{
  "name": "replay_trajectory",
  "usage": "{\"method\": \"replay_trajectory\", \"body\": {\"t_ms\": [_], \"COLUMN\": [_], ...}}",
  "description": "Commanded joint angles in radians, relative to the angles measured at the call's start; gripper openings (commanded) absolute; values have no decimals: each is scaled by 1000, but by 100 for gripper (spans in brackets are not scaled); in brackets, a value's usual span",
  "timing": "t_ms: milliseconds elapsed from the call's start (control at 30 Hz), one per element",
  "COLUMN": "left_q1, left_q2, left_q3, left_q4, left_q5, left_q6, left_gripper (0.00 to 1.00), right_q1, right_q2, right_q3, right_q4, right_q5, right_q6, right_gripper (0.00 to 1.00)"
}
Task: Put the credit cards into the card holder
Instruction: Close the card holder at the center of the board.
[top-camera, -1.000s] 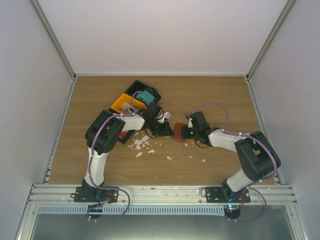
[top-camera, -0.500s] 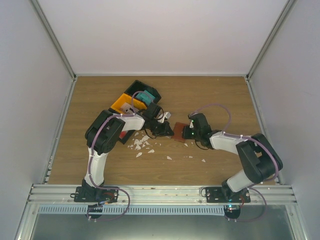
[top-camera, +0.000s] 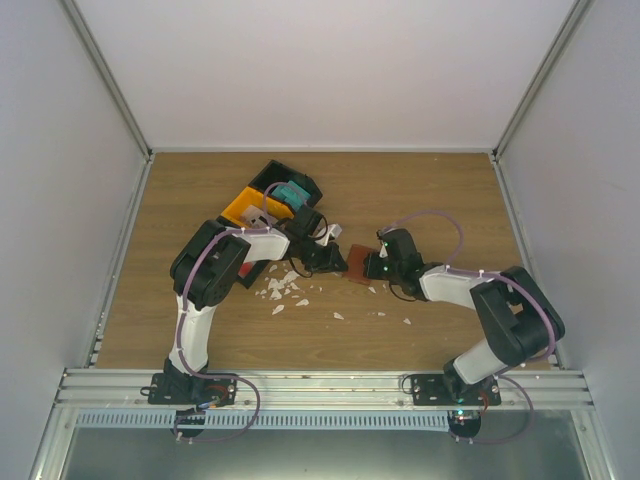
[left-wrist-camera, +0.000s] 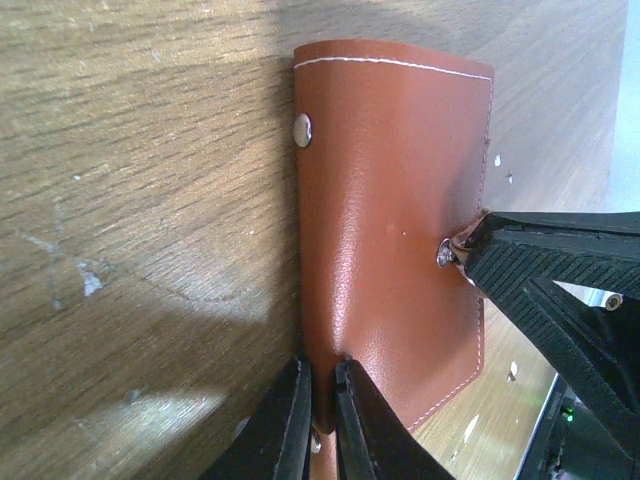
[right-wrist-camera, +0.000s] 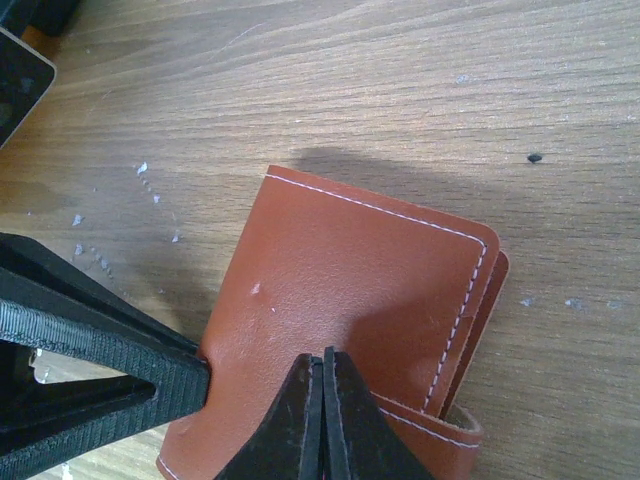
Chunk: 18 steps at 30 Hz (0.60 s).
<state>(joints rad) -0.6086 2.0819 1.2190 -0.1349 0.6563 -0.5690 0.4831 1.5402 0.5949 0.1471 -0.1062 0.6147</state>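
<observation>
The card holder (top-camera: 357, 268) is a reddish-brown wallet lying closed on the wood table between my two grippers. In the left wrist view it (left-wrist-camera: 390, 190) fills the middle, and my left gripper (left-wrist-camera: 321, 392) is shut on its near edge. My right gripper (right-wrist-camera: 323, 385) is shut tight on the opposite edge of the wallet (right-wrist-camera: 350, 270); its finger (left-wrist-camera: 560, 270) meets the wallet by a snap. A crumpled teal item sits in the tray. The credit cards do not show clearly.
The black-and-orange compartment tray (top-camera: 262, 180) stands behind my left arm. Several small white scraps (top-camera: 283, 290) lie on the table in front of the left gripper (top-camera: 333, 262), and a few more lie near the right gripper (top-camera: 375, 267). Walls enclose the table.
My right arm has shifted slightly, its elbow a little further right. The wallet and my left gripper have stayed in place.
</observation>
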Motion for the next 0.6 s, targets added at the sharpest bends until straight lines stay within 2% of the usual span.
{"method": "replay_trajectory", "body": {"t_ms": [0,200,400,567], "left_q1": [-19,-19,-19,-19], "left_q2": [51,43,42,41], "left_q3": [-37,-50,-53,-36], "left_q4": [-100,-97,-82,-79], "left_q5": [-101,-106,-106,-102], "left_q6": [6,5,-9,-11], "left_gripper": [11,11,11,11], "right_q1": [6,6,5,5], "right_q2": [26,37,-71,-3], "right_q3": [-21,-35,-74,-54], "right_q4": [13,45,90,111], "right_q5": [-20,-4,76,9], "right_q6": [12,44,71,61], "right_gripper": [1,0,1,0]}}
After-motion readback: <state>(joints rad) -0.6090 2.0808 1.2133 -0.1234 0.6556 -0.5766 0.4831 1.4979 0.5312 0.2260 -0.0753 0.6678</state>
